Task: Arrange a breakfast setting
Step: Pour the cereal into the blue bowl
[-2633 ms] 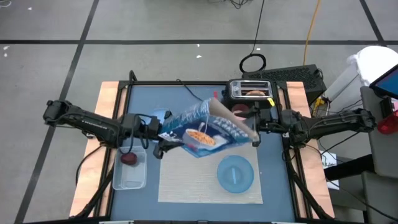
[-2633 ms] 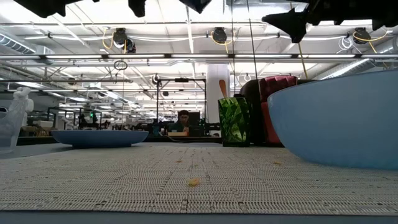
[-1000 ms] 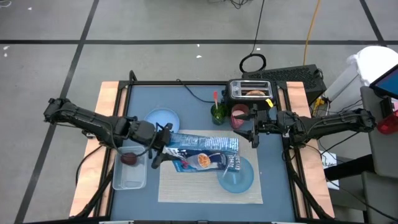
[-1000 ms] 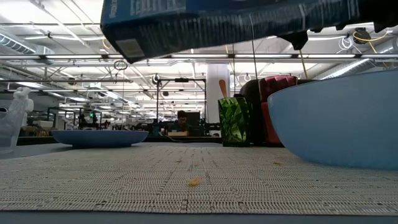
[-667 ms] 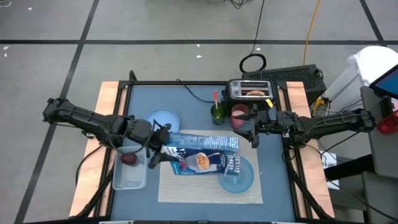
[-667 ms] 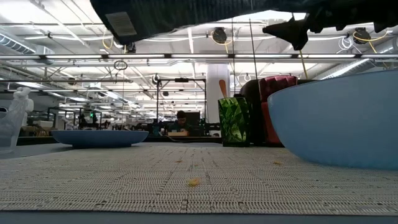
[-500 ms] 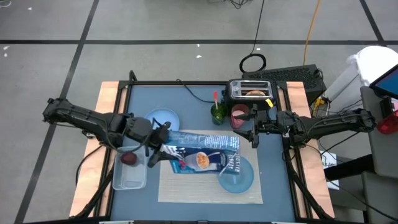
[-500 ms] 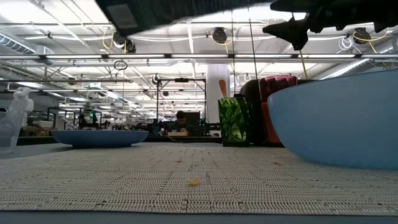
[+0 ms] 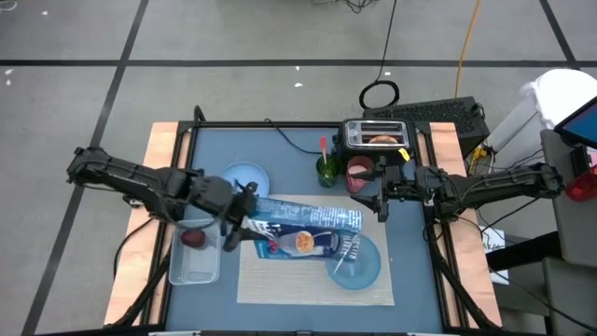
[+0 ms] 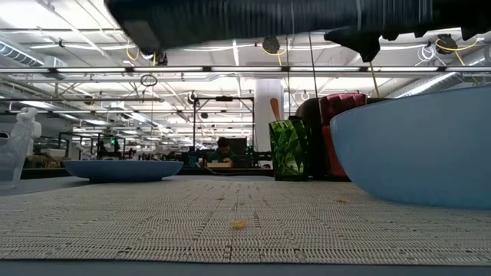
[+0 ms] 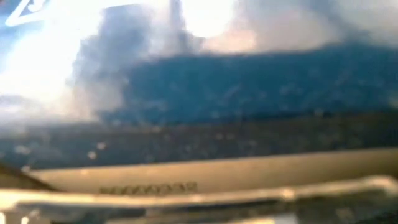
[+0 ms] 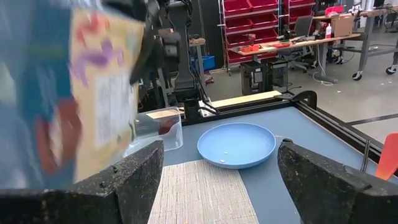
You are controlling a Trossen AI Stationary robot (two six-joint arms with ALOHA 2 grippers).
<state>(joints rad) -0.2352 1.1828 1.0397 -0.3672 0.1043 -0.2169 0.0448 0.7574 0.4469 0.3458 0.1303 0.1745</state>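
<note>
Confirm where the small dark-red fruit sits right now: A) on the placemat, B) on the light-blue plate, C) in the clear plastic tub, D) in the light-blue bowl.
C: the high view shows the small dark-red fruit inside the clear plastic tub, left of the placemat.

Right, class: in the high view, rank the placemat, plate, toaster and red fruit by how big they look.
1. Placemat, partly covered by the box.
2. Toaster.
3. Plate: close to the toaster, so that order is unsure.
4. Red fruit.
</note>
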